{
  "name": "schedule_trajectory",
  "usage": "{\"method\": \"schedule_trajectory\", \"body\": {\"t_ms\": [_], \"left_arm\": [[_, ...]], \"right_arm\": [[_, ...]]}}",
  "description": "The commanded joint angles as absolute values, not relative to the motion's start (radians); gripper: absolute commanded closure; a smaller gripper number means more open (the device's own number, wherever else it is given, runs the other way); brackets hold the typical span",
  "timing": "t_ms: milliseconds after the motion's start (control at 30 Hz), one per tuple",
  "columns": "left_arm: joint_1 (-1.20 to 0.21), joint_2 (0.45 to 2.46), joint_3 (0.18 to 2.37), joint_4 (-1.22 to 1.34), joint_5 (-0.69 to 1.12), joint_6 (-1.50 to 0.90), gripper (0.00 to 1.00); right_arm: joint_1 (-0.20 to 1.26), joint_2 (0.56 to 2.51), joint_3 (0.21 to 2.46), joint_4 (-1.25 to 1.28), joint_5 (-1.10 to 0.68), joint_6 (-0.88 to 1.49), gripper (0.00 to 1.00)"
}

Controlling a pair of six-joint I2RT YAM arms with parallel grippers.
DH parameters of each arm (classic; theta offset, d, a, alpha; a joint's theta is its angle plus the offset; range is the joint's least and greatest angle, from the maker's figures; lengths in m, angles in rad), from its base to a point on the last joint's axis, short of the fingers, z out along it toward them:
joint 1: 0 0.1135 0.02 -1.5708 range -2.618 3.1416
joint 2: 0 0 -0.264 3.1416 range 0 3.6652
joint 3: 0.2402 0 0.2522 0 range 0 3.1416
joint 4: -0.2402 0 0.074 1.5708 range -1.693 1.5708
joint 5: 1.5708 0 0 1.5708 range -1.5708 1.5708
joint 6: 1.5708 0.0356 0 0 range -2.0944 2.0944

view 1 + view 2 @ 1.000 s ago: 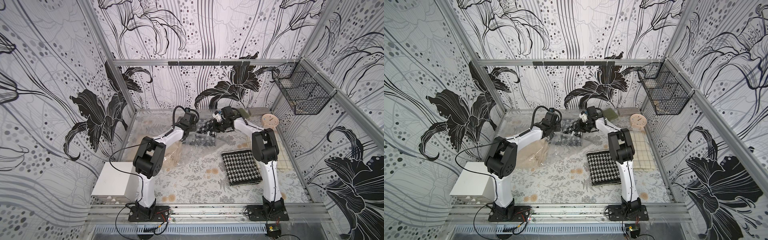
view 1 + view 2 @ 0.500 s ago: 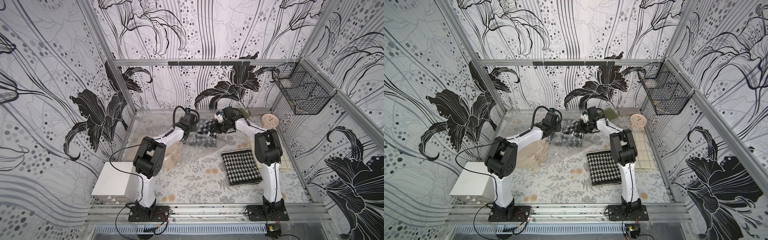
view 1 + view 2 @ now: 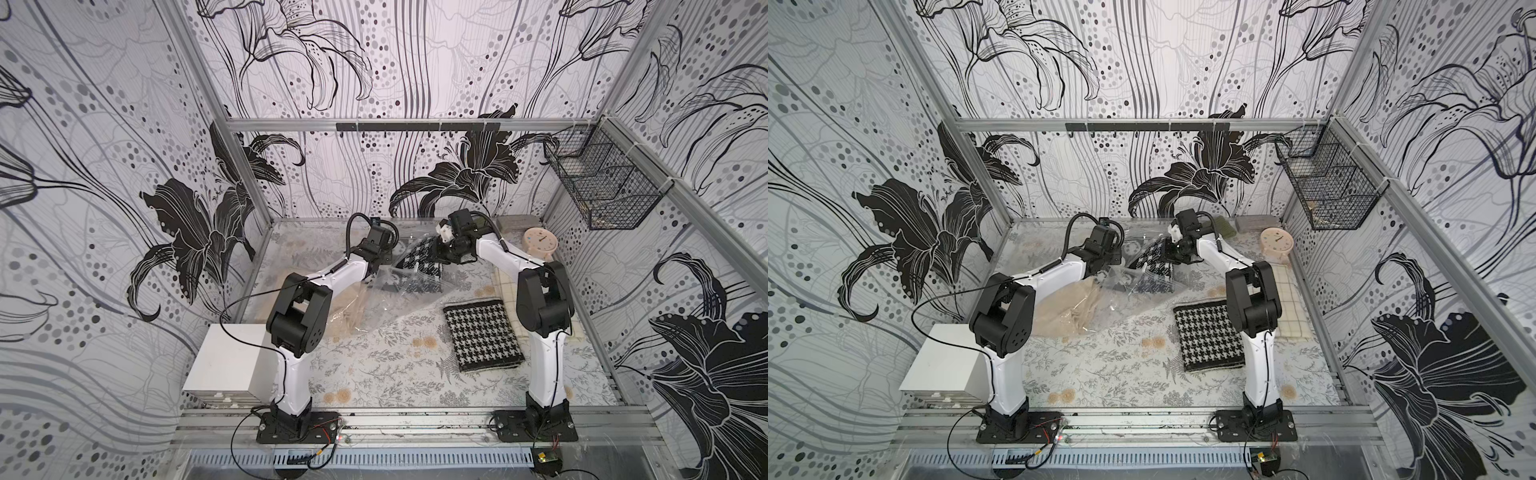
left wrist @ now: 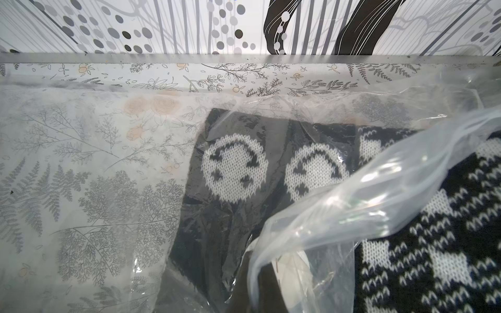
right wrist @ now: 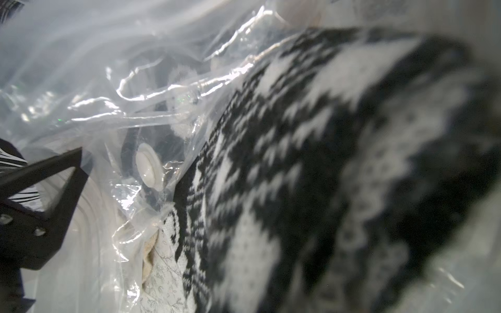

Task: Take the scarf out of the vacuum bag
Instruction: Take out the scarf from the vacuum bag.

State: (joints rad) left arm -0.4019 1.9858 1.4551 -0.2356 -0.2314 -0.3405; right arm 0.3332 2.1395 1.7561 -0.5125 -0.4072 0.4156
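In a top view, right fingers point(image 3: 445, 250) pinch the scarf point(image 3: 417, 261), left fingers point(image 3: 382, 266) clenched at vacuum bag point(image 3: 397, 305).

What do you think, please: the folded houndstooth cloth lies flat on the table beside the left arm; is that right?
Not quite. The folded houndstooth cloth does lie flat on the table, but beside the right arm, not the left one. It shows in both top views.
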Motion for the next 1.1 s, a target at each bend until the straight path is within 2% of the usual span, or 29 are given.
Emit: {"method": "schedule_trajectory", "body": {"t_ms": [0, 67, 167, 267, 500, 1067], "left_arm": [[-0.399, 1.959, 1.435, -0.233, -0.266, -0.338, 1.0], [-0.4, 1.957, 1.431, -0.23, -0.267, -0.338, 1.0], [-0.398, 1.96, 1.433, -0.232, -0.267, -0.337, 1.0], [-0.399, 1.96, 1.433, -0.232, -0.267, -0.337, 1.0], [-0.399, 1.958, 1.428, -0.229, -0.268, -0.338, 1.0], [-0.399, 1.964, 1.433, -0.229, -0.267, -0.341, 1.0]], "right_arm": [[0.318, 2.113, 1.769, -0.518, -0.386, 0.43, 1.0], [0.316, 2.125, 1.809, -0.545, -0.41, 0.407, 1.0], [0.308, 2.073, 1.739, -0.423, -0.526, 0.431, 1.0], [0.308, 2.072, 1.78, -0.479, -0.563, 0.398, 1.0], [0.301, 2.074, 1.876, -0.592, -0.518, 0.346, 1.0], [0.227, 1.968, 1.844, -0.539, -0.657, 0.367, 1.0]]}}
